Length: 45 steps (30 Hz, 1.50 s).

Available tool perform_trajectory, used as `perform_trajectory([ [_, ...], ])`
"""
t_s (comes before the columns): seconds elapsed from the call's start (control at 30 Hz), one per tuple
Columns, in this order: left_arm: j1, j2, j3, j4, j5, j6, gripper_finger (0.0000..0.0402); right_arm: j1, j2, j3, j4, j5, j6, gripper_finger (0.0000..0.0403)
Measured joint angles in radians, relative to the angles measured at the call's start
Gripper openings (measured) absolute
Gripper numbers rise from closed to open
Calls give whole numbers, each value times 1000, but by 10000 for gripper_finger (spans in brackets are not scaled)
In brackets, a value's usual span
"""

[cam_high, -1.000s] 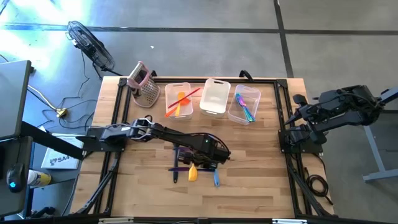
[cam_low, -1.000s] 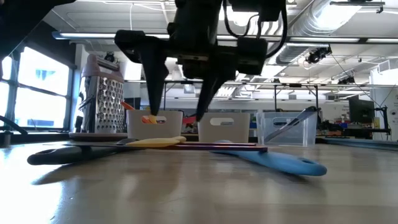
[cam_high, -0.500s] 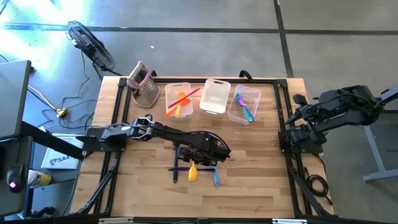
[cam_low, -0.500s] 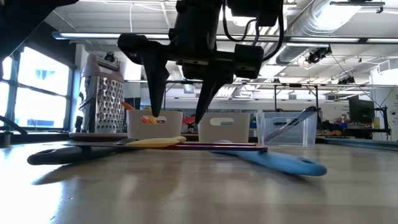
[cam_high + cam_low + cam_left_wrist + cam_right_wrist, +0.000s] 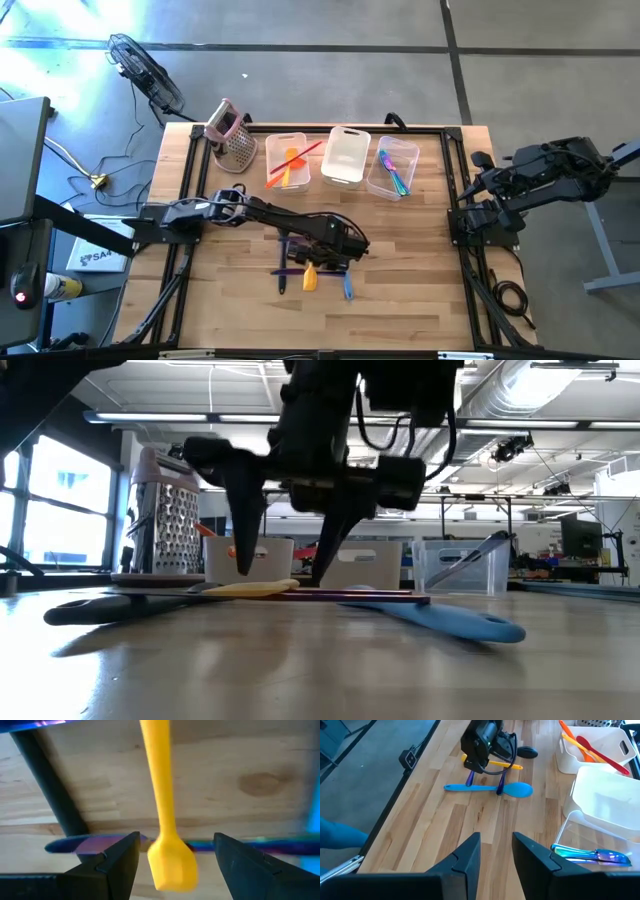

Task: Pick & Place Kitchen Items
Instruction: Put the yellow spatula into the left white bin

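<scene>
Several slim utensils lie crossed on the wood near the table's middle: a yellow one (image 5: 162,815), a purple one (image 5: 350,597), a blue spoon (image 5: 450,622) and a dark spatula (image 5: 100,608). My left gripper (image 5: 175,857) points down over them, open. Its two fingers stand either side of the yellow utensil's broad end (image 5: 172,867), just above the table and clear of it. In the high view that gripper (image 5: 335,252) covers part of the pile. My right gripper (image 5: 496,842) waits open with nothing between its fingers, raised at the table's right edge.
Two white bins and a clear one stand along the far edge: the left one (image 5: 287,160) holds orange and red utensils, the middle one (image 5: 346,155) shows nothing inside, the right one (image 5: 392,167) holds shiny blue-green ones. A metal grater with a pink handle (image 5: 232,135) stands at the far left.
My left gripper has sunk a little toward the utensils, staying open; its fingertips now hang close above the yellow one. The utensils have not moved.
</scene>
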Motion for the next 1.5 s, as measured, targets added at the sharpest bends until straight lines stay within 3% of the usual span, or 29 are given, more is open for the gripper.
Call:
perform_trajectory([
  [0.73,21,1,-33,67,-29,27,236,0,0,0,1,2,-25,105],
  [1.27,27,1,-33,74,-1,71,70,0,0,0,1,3,-52,105],
  [1.5,27,1,-32,77,-2,94,33,0,0,0,1,3,-52,105],
])
